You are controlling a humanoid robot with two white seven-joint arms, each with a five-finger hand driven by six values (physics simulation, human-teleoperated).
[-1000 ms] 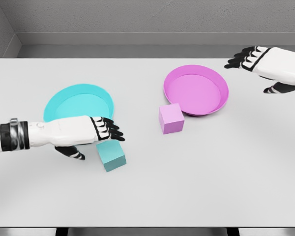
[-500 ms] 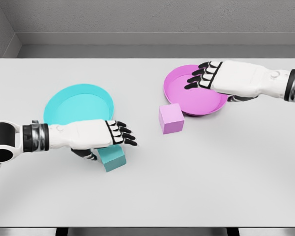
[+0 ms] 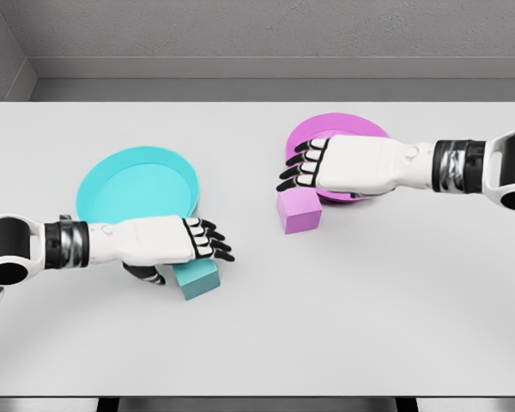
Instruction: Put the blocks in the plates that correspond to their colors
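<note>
A cyan block [image 3: 197,278] lies on the white table just in front of the cyan plate [image 3: 112,184]. My left hand [image 3: 202,242] hovers over the block's top, fingers spread, thumb down at the block's left side; I cannot see a firm grasp. The pink block [image 3: 299,213] sits just in front of the pink plate [image 3: 360,125], which my right arm mostly covers. My right hand [image 3: 302,166] is above the pink block's far edge, fingers extended and holding nothing.
The white table [image 3: 395,300] stretches wide in front of and to the right of the blocks. A grey wall runs along the table's far edge.
My right hand has swept from the far right corner leftward across the pink plate to above the pink block. My left hand has slid slightly right and lower over the cyan block.
</note>
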